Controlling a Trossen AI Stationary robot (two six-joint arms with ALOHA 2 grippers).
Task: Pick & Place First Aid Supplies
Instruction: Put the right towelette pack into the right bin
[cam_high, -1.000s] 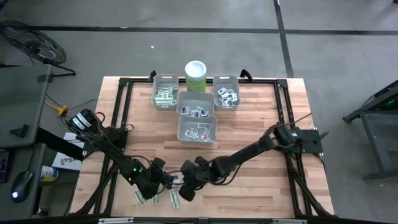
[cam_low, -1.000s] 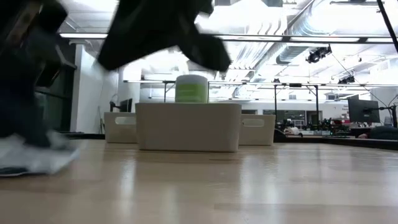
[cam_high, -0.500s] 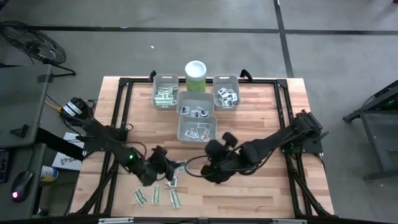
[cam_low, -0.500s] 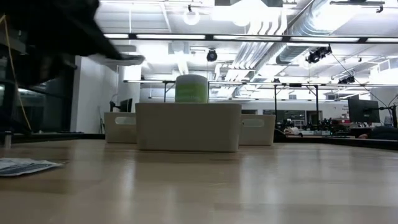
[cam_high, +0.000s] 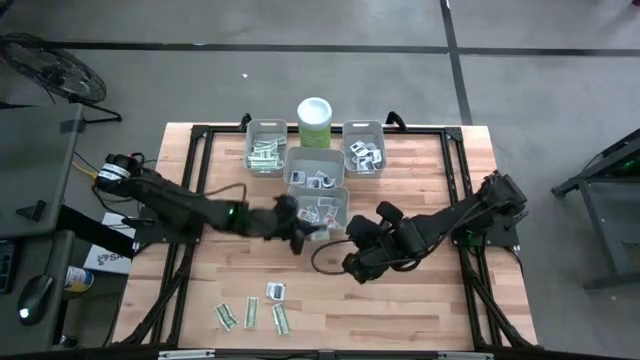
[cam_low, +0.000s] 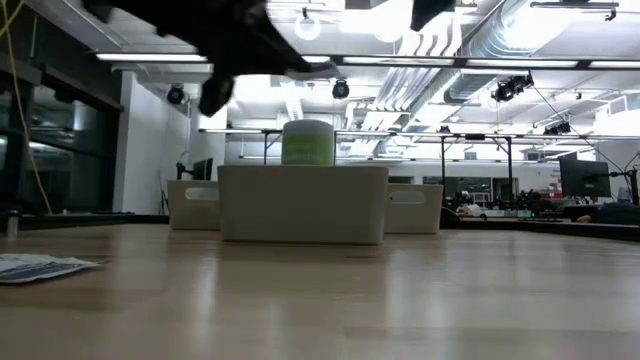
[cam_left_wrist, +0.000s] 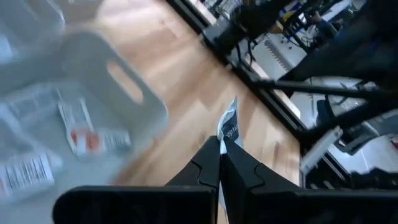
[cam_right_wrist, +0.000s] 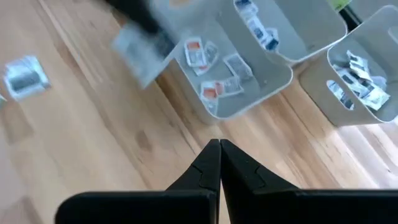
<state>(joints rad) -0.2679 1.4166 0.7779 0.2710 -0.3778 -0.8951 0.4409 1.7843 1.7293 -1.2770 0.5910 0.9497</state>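
Observation:
My left gripper hovers at the near left corner of the nearest grey bin, shut on a small white packet with dark print. My right gripper hangs above bare wood just to the bin's near right, shut and with nothing in it. A white square packet and three narrow green-white strips lie flat near the front edge. The nearest bin holds several printed packets. My left gripper pinches the packet's lower edge between its two fingertips. The packet stands up past the fingertips, lifted clear of the table. The fingers slant down toward the table's right, beside the bin.
Three more grey bins stand behind the nearest one: one with green strips, a middle one, and one with white squares. A pale green white-lidded canister stands at the far edge. Black frame rails line the table's sides.
My left gripper has risen from the packets near the front edge and swung toward the far right, up to the nearest bin, rolling its wrist and carrying the packet clear of the table. My right gripper has lifted off the same spot and drawn back to the right.

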